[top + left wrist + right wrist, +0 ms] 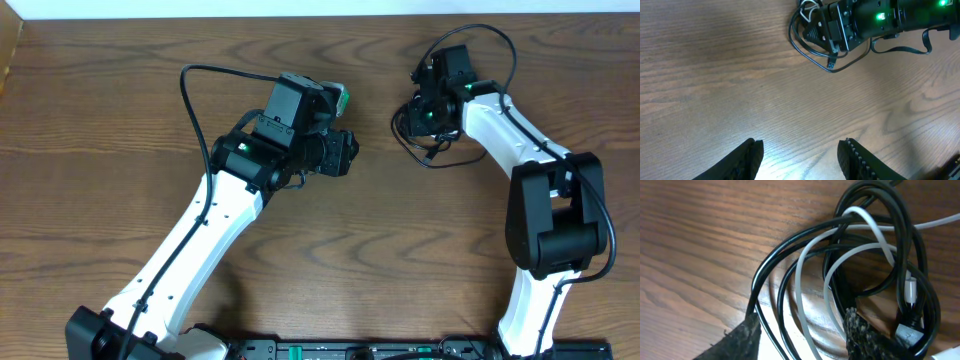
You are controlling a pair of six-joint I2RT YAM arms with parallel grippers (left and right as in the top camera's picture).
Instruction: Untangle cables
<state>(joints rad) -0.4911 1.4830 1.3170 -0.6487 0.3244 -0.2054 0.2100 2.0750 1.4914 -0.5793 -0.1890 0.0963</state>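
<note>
Because the cables (840, 287) lie in one knotty pile, with black and white loops crossing over and under each other, the job looks like it has hardly begun. No cord lies pulled out on its own, so I think all the pulling apart is left to do.

The biggest thing is the brown wooden counter (120, 120), with dark wavy lines in the wood. A pale strip (300, 8) runs along its far edge. Not much else of the room shows.

Next come the two white and black arms. The left arm (200, 230) reaches up the middle. The right arm (500, 125) bends over the pile.

The left fingers (747, 160) stand apart, with only wood between them. The pile is well away from them, out in front, under the tip of the other arm.

The right fingers (742, 340) stand apart too, low over the pile. Several loops run between them. I cannot see them squeezing any cord.

A shiny black cord (771, 255) curves right up to the tip of one right finger. A thinner white cord (799, 275) loops through the gap between the two. Smallest of all, a little black plug (905, 330) lies just beside the other right finger.
</note>
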